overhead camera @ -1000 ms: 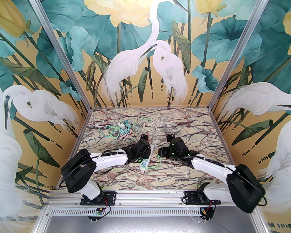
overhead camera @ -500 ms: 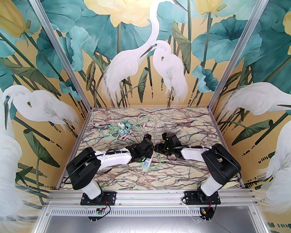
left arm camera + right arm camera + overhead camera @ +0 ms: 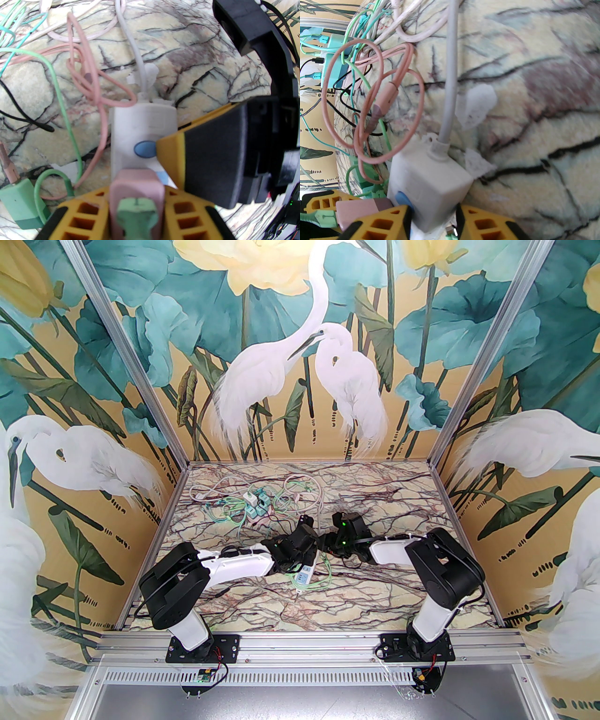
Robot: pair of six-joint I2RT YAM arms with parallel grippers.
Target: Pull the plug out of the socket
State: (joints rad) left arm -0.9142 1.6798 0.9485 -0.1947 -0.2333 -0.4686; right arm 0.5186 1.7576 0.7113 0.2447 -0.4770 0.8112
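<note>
plug, a pink block with a green connector stuck in its near face, sits pinched between the yellow fingers of the left gripper, which is closed tight on it. the plug is seated in the top of the white strip, just on the wrist side of the blue button. the right gripper straddles the strip's cord end, one finger by the button and the other at the opposite edge, with the strip filling the gap, so it looks clamped on the strip. in the left wrist view one right finger, a black pad on yellow, lies against the strip's edge beside the button. from above, both grippers meet near the middle of the table, and the near end of the strip pokes out below them. a white cord leaves the strip's far end and runs away across the marbled top. a pink cable lies in loops just left of the strip, one loop reaching its end. a green cable curves past on the same side, and a green adapter lies on the table beside the left gripper. farther back a tangle of green and white cables and teal adapters lies near the rear wall.
</note>
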